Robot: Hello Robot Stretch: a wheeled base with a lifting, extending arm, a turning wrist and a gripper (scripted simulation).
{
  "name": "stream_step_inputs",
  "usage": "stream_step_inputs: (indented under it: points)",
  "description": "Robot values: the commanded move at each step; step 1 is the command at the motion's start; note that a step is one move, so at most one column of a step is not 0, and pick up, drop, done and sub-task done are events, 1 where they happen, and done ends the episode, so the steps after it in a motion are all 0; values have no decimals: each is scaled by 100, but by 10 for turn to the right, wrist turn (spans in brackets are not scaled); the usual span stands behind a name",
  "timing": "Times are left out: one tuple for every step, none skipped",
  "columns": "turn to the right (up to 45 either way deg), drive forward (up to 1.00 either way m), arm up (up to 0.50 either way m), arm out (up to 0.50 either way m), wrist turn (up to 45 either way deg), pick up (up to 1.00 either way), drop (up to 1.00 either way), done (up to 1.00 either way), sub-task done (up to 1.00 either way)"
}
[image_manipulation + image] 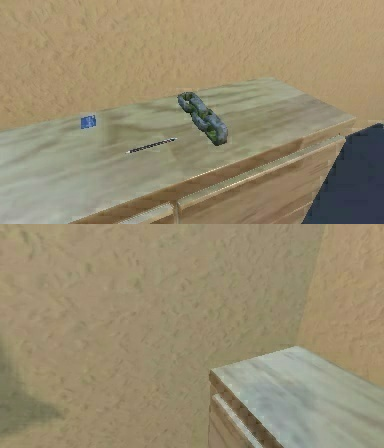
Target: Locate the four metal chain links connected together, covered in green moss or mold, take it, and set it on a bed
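Observation:
A short chain of several grey metal links with green patches [202, 117] lies on a light wooden dresser top [280, 115], right of the middle in the arm side view. It runs slantwise from upper left to lower right and rests on the wood.
On the same top lie a small blue object [88, 122] at the left and a thin dark stick [152, 147] near the middle. Drawer fronts [262, 185] face down-right, beside a dark blue surface [362, 185]. The forward view has a tan wall [150, 314] and a pale dresser corner [300, 389].

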Motion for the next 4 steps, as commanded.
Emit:
stream_step_inputs:
  points:
    - [0, 0, 50, 0, 0, 0, 0, 0, 0]
    - [0, 0, 38, 0, 0, 0, 0, 0, 0]
    - [0, 0, 0, 28, 0, 0, 0, 0, 0]
    - [0, 0, 0, 0, 450, 0, 0, 0, 0]
